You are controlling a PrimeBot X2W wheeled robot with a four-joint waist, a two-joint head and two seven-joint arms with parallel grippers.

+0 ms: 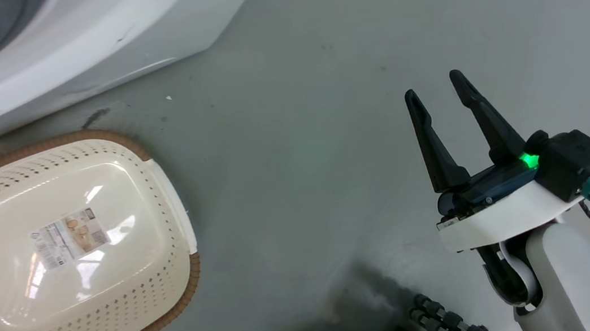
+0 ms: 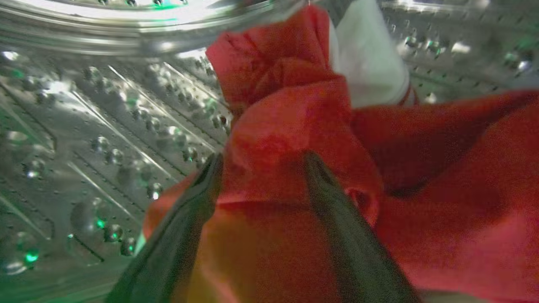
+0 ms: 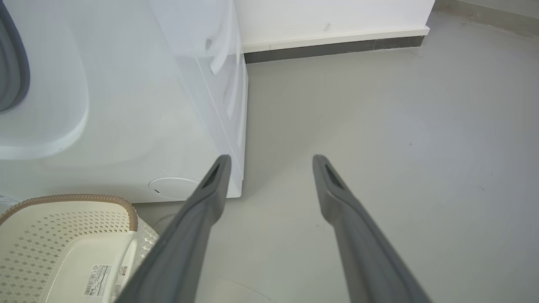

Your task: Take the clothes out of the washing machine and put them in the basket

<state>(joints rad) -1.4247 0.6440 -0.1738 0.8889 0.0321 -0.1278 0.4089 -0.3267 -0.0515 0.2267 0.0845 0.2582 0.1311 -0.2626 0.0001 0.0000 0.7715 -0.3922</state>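
The red clothes [image 2: 442, 176], with a white patch [image 2: 366, 63], lie bunched inside the washing machine's perforated steel drum [image 2: 105, 126]. My left gripper [image 2: 265, 158] is in the drum, open, its two fingers straddling a fold of the red fabric. The washing machine [image 1: 56, 43] shows as a white body at the head view's top left, and its front [image 3: 126, 105] fills the left of the right wrist view. The cream basket [image 1: 185, 282] with a brown rim stands on the floor before it, holding nothing but a paper label. My right gripper [image 1: 435, 84] hovers open over bare floor, right of the basket [image 3: 67, 198].
Grey floor [image 1: 324, 127] stretches between the basket and my right arm. A white wall with a dark skirting [image 3: 337, 46] runs behind the machine. A round service cover [image 3: 172, 187] sits low on the machine's front.
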